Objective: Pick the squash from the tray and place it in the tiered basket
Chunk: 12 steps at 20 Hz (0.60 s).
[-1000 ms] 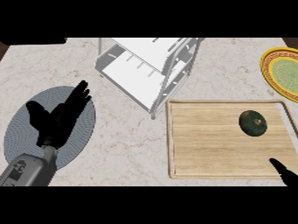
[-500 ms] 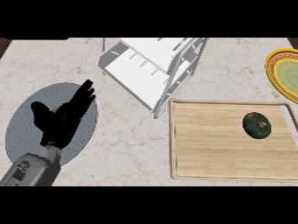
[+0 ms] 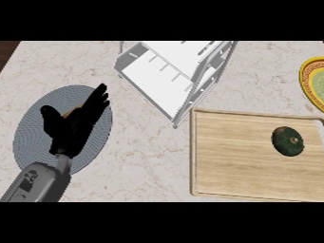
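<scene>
Squash (image 3: 288, 141) sits untouched on the wooden tray (image 3: 234, 166) near its right edge, at desk's right side. Left robot hand (image 3: 73, 124) rests open over grey mat (image 3: 31, 137), holding nothing (right one out of view). Pick step not started; next: reach squash, then carry to tiered basket (image 3: 168, 71).

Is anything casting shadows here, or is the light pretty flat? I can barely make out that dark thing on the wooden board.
Head view: light is flat, shadows faint; the dark green squash stands out against the pale tray; the black left hand shows little detail against the grey mat.
</scene>
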Tool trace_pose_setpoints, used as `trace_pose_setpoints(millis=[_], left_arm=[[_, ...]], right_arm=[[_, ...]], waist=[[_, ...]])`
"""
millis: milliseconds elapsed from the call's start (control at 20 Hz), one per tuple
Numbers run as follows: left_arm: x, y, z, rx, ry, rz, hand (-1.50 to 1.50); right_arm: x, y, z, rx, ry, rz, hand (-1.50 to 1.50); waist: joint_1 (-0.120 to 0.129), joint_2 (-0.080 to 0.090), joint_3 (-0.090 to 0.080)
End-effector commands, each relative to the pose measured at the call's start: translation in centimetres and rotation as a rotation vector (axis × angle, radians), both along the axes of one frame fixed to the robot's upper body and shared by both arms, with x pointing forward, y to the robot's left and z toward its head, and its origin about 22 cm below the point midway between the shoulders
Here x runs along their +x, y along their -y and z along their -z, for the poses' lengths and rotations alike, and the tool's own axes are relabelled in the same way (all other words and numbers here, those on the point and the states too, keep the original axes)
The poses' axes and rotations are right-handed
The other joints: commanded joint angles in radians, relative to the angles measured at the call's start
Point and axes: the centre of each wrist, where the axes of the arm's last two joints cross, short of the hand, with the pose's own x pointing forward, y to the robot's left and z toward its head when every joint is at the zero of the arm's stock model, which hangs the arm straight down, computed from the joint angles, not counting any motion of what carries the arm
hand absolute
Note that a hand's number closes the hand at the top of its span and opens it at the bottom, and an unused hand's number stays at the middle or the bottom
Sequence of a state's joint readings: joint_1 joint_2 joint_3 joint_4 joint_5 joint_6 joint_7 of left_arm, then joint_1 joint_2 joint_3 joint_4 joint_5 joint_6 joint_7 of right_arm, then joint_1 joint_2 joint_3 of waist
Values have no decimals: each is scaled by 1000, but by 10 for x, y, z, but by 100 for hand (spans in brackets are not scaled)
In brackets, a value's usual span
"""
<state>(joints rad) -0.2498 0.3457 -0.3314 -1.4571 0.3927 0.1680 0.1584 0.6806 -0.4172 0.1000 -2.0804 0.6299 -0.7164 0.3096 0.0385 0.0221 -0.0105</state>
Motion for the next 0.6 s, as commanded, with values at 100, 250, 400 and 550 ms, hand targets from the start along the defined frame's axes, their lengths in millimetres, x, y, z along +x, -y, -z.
trace_pose_setpoints(millis=[100,250,400,550], left_arm=[[0,9,0,23,-13,3,0],[4,-7,7,15,2,1,0],[2,13,-9,-18,-1,-1,0],[-19,-14,17,7,-33,-19,0]], right_arm=[[22,-31,-4,-21,-150,124,-150],[46,-41,-15,-57,-239,164,-150],[76,-75,-24,-64,-274,161,-150],[100,-98,-21,-52,-326,127,-150]], waist=[[10,-4,4],[12,-2,3],[0,-15,8],[-17,-20,9]])
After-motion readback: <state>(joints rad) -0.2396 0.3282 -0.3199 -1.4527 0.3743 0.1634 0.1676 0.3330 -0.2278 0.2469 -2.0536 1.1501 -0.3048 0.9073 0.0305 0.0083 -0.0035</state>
